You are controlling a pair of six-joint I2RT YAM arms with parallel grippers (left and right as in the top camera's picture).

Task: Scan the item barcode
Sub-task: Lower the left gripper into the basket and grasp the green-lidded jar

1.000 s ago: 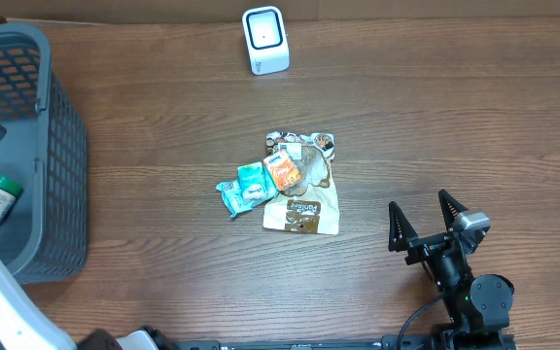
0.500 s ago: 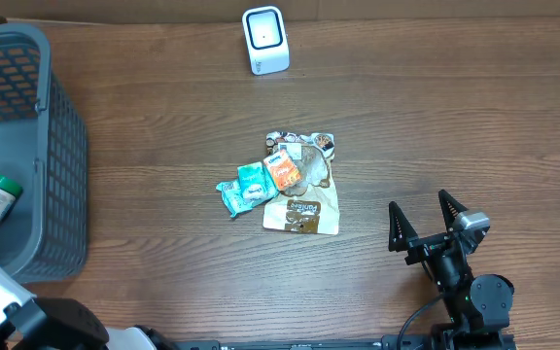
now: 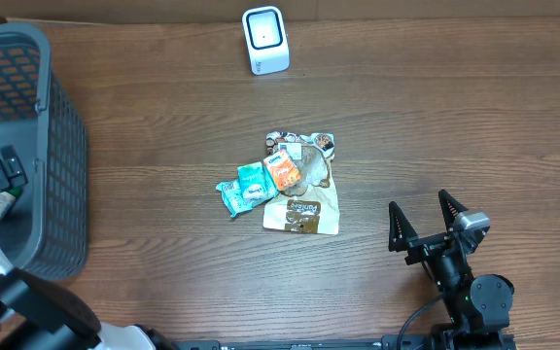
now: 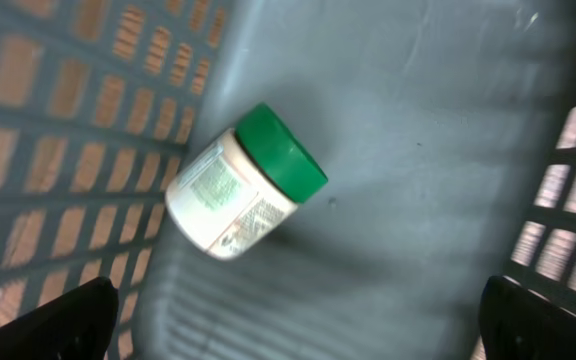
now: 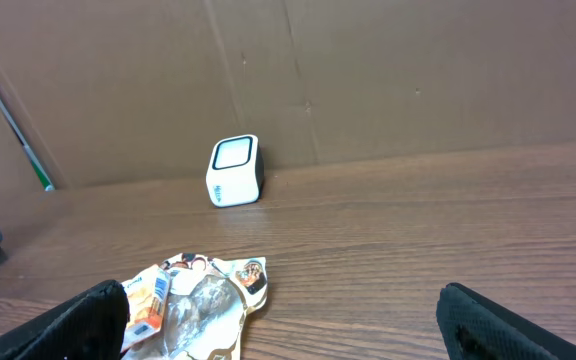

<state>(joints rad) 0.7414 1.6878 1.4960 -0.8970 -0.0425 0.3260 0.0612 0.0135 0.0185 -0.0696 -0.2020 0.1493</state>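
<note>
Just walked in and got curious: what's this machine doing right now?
The left gripper hangs open inside the grey basket, above a green-lidded jar lying loose on its side. The right gripper hovers open over the table, holding nothing. A pile of snack packets and the white scanner sit untouched.

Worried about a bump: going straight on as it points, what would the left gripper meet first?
Probably the grey plastic basket's floor, just beside the green-lidded white jar lying there; depth is unclear.
</note>
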